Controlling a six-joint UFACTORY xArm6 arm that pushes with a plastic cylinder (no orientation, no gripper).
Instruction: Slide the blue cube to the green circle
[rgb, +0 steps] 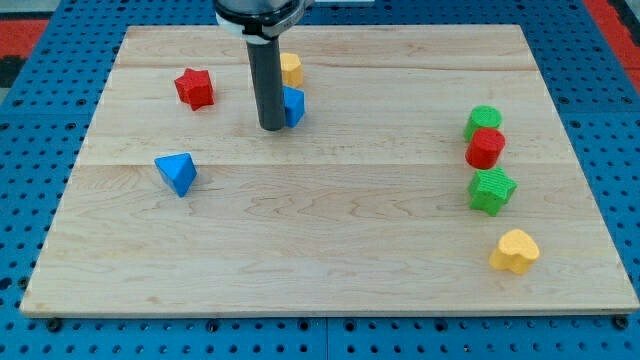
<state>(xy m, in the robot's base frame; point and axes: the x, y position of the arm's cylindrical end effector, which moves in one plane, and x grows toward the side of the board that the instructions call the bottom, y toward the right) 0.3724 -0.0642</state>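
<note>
Tool, a jawless rod, my tip (272, 127) touching blue cube (293, 106), wooden board (330, 250), blue pegboard (40, 110).

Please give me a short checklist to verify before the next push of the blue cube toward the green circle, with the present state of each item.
1. My tip beside the blue cube, on its left: ok.
2. Tip touching the cube: cannot tell.
3. Green circle in view at the right: ok.
4. Board between cube and circle free of blocks: ok.
5. Yellow block close behind the cube may get dragged: not ok.
6. Red circle touching the green circle may get bumped: not ok.
</note>
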